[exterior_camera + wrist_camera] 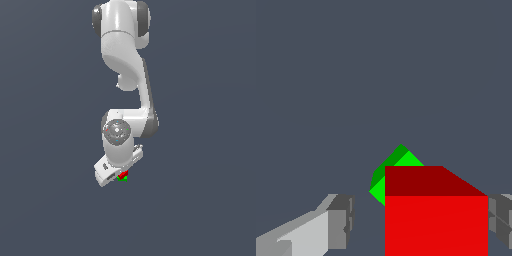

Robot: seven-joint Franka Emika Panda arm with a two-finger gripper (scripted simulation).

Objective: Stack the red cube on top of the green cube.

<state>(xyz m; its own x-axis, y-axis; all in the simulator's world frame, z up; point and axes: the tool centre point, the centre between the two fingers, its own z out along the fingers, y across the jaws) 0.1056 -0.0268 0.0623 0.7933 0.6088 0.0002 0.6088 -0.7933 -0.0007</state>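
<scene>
The red cube (pixel 436 220) fills the space between my gripper's (pixel 419 222) fingers in the wrist view. It touches one grey fingertip (pixel 500 217), while a gap separates it from the other fingertip (pixel 340 222), so the gripper is open. The green cube (pixel 398 165) lies beyond the red cube, rotated relative to it and largely hidden by it. In the exterior view the white gripper (pixel 119 172) covers most of both cubes; a bit of the red cube (pixel 123 173) shows with a sliver of the green cube (pixel 123 178) right below it. Whether red rests on green I cannot tell.
The plain dark grey floor (pixel 200 210) surrounds the cubes in both views. The white arm (pixel 122 60) rises over the scene in the exterior view.
</scene>
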